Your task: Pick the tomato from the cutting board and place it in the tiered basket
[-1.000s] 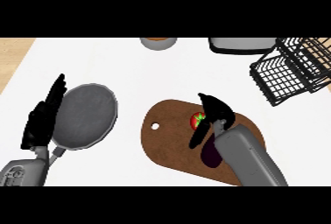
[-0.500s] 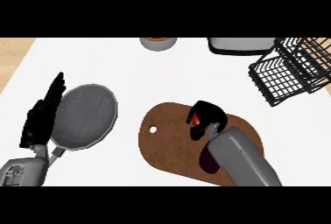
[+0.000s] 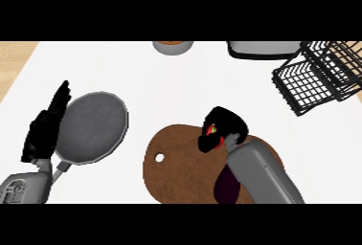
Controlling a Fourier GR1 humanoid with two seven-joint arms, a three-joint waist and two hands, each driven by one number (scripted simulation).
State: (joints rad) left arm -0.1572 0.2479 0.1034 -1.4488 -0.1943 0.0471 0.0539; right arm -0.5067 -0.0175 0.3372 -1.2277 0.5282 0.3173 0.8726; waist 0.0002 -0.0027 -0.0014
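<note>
The big white counter (image 3: 141,76) is holding everything. The brown cutting board (image 3: 176,167) is sitting on it, and all the places here are told from that board.

The black wire tiered basket (image 3: 318,76) is standing far up and to the right of the board, well apart from it. A grey frying pan (image 3: 90,127) is lying just to the left of the board, with its handle pointing down toward the robot. A grey pot or bowl (image 3: 262,49) is sitting far above the board, next to the basket, and the top edge is cutting it off. A small bowl with something orange in it (image 3: 173,47) is sitting far above the board too, more to the left.

The grey right arm is reaching over the lower right part of the board. The right hand (image 3: 225,128) is hanging over the top right part of the board, and its black fingers are curling around the tomato (image 3: 212,130). Only a bit of red and green is peeking out between the fingers. I cannot tell if the tomato is touching the board or is up in the air.

A dark purple thing (image 3: 226,186) is lying on the board beside the right arm, mostly hidden.

The left hand (image 3: 46,129) is resting far to the left of the board, past the pan, with its fingers straight and holding nothing.
</note>
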